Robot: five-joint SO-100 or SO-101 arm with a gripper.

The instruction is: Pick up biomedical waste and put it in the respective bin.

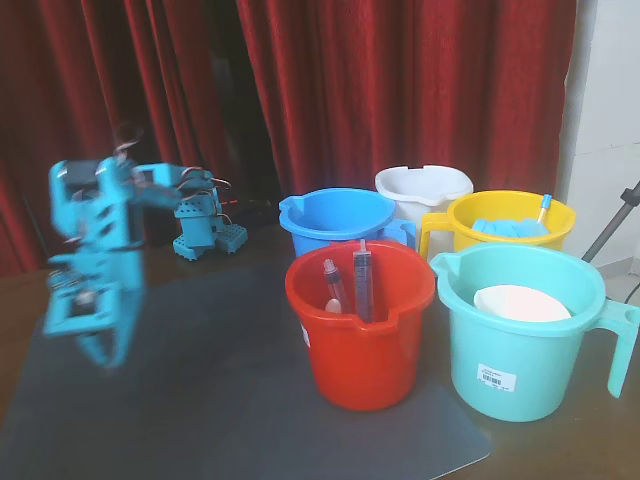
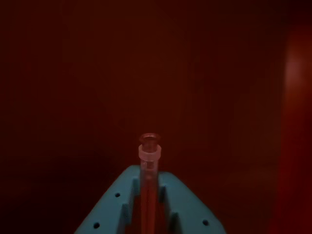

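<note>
The tube [image 2: 148, 165] is standing up between the teal fingers [image 2: 178, 204] in the wrist view, its open rim poking beyond their tips against a dark red background; the gripper [image 2: 147, 192] is shut on it. The fixed view is showing only a blurred arm [image 1: 95, 260] over the grey mat [image 1: 230, 400], tube unseen, well apart from the red bin [image 1: 362, 335] holding two syringes [image 1: 362, 285].

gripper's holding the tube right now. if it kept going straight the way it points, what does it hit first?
Probably the grey mat. In the wrist view the gripper is shut on the small tube, and the mat, looking dark red, fills most of the frame beyond it. Nothing nearer shows, though depth is unclear.
</note>
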